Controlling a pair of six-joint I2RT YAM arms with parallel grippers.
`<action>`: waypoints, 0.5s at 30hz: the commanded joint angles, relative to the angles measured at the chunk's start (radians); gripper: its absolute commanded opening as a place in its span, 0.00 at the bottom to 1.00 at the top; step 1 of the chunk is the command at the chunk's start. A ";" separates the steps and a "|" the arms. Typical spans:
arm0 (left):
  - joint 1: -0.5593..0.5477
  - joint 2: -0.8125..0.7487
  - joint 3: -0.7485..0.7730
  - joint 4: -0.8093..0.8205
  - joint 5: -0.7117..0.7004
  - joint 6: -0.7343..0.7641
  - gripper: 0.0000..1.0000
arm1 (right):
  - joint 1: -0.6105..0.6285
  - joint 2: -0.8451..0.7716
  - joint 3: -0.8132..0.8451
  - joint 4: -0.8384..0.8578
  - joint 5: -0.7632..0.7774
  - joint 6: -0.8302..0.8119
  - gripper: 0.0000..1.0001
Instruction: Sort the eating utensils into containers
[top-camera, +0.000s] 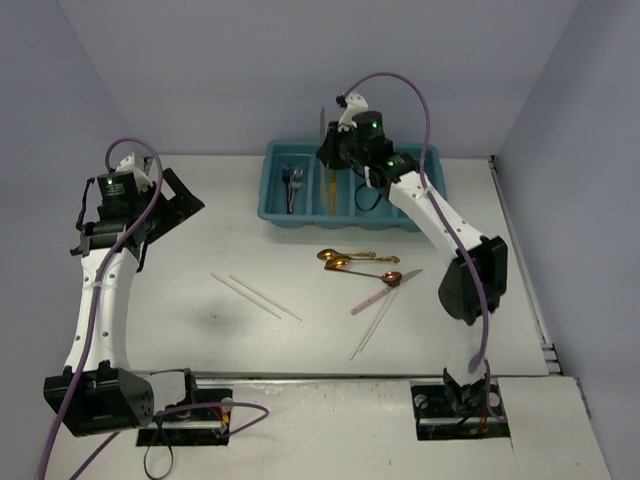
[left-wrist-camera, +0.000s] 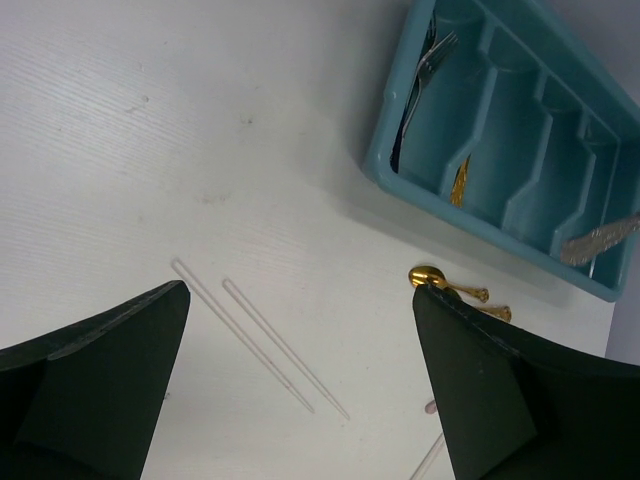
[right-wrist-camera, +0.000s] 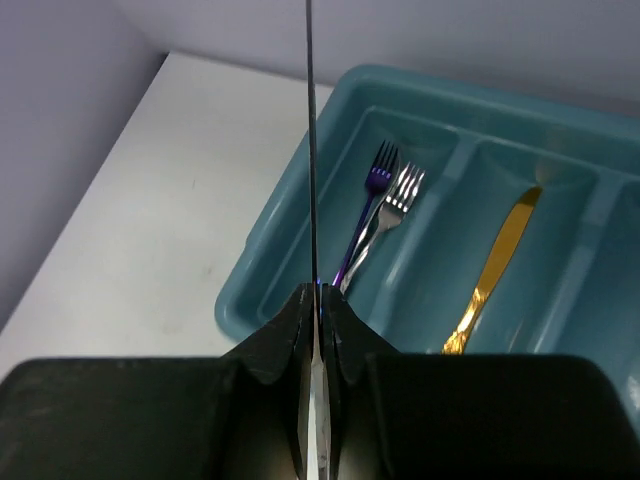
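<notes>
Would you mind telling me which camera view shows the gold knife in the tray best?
The right wrist view: the gold knife lies nearly whole in the tray. The top external view shows only a thin gold sliver; the left wrist view shows just one end, the rest hidden.

No readable text (labels, brands or numbers) appears anywhere.

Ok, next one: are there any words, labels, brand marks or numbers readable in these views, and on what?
None can be read.
Teal tray, with the forks and gold knife in it: no print visible.
Silver knife in the right gripper: seen edge-on, no stamp legible.
Left arm and right arm: green lights only, no lettering.
</notes>
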 joint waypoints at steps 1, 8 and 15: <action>0.001 -0.056 -0.010 0.076 -0.031 0.030 0.96 | -0.026 0.104 0.160 0.091 0.130 0.169 0.00; 0.001 -0.067 -0.026 0.070 -0.055 0.099 0.96 | -0.081 0.266 0.266 0.134 0.094 0.154 0.00; 0.001 -0.052 -0.014 0.055 -0.051 0.153 0.96 | -0.092 0.363 0.289 0.145 0.010 0.124 0.00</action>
